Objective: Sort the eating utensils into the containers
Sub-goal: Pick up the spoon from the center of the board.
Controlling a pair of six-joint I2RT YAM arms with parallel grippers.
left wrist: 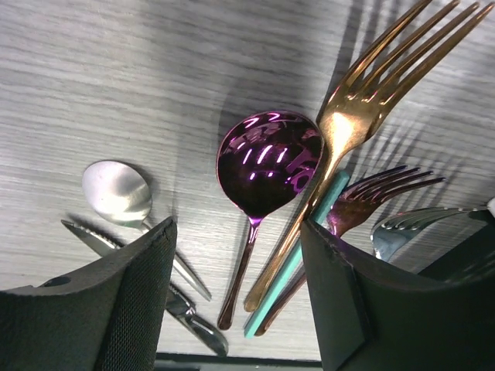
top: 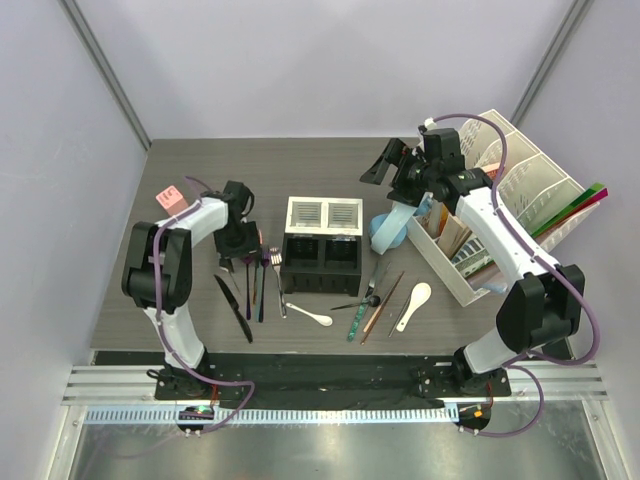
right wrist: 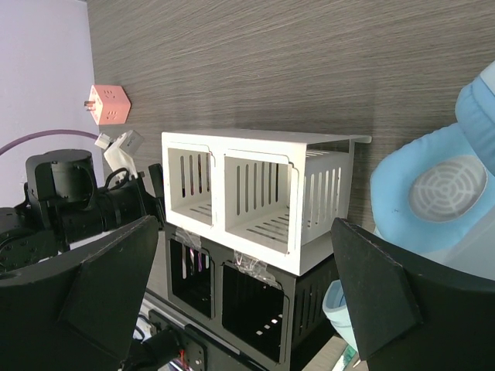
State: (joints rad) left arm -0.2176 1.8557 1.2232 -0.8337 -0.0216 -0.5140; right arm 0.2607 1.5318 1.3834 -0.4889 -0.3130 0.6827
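- Hovering low, the left tool (left wrist: 236,251) stands partly open and empty, straddling the handle of the purple spoon (left wrist: 267,166) on the bench (left wrist: 116,69), apparently lined up for a pinch.
- The right tool (right wrist: 244,267), fully spread, grips nothing and faces the caddy (right wrist: 329,185).

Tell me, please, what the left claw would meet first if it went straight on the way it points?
Probably the purple spoon at its handle, or the copper fork beside it; depth unclear.
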